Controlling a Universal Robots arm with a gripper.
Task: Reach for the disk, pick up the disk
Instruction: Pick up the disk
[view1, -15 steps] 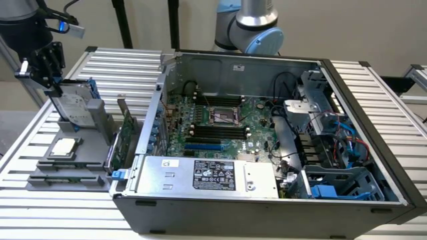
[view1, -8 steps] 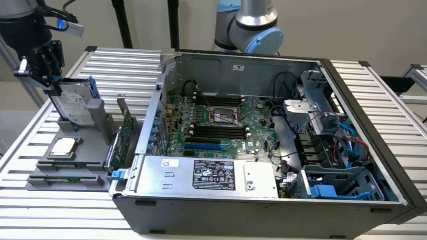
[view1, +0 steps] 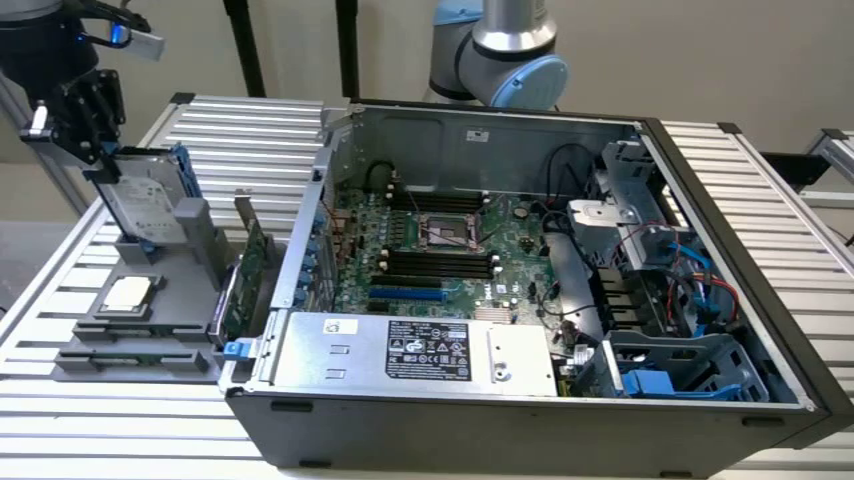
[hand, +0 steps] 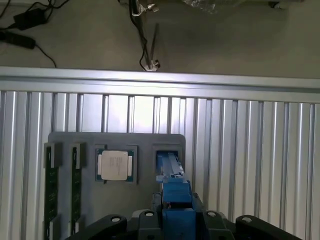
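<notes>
One disk (view1: 135, 207) stands upright in a grey holder (view1: 123, 335); jaws at its top, clenched on it; a skewed pull could jam it.

Beige wall (view1: 747, 60), grey floor (hand: 225, 40), ribbed aluminium table (view1: 254, 130).

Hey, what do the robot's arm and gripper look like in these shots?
The arm is a silver-grey metal tube with a rounded joint capped in light blue. The gripper is black and blocky, with a small blue patch and a pale grey part above it at the wrist. In the wrist view its black body carries round silver screw heads. No markings are readable.
</notes>
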